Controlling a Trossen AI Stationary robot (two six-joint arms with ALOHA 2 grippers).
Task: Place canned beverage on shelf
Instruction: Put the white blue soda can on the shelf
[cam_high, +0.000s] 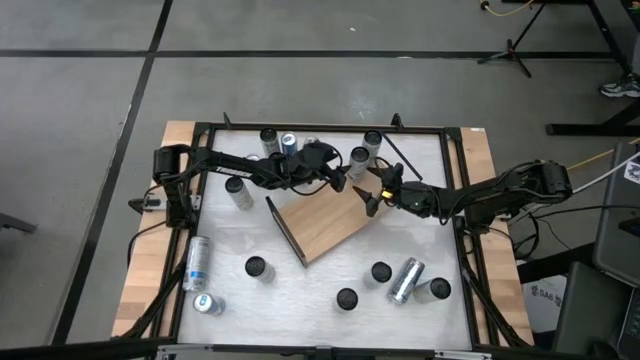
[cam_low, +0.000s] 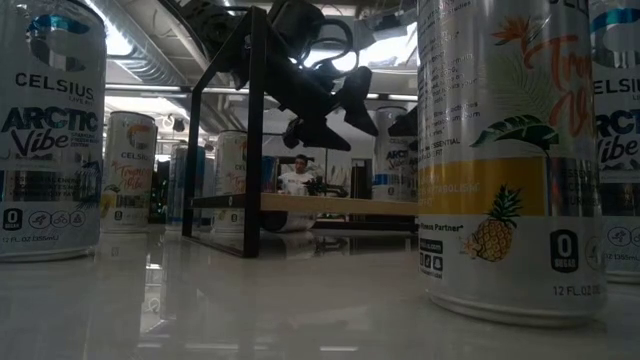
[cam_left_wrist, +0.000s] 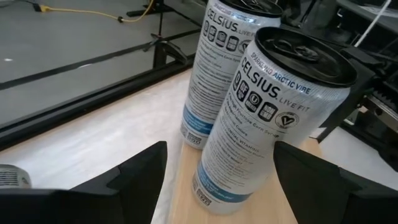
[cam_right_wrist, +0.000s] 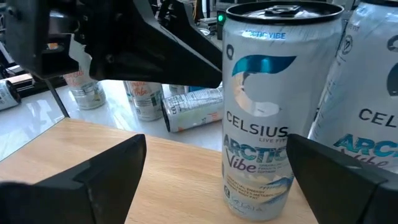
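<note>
Can (cam_right_wrist: 259, 106) stands upright on shelf (cam_high: 325, 225) between open right gripper (cam_high: 368, 198) fingers.

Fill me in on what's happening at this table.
Two robot arms are stocking cans onto a wooden shelf in the middle of the table. The left gripper and right gripper are both open over the shelf's far corner, neither holding anything. An Arctic Vibe can stands upright on the board between the right fingers. Other cans stand or lie around the table.
</note>
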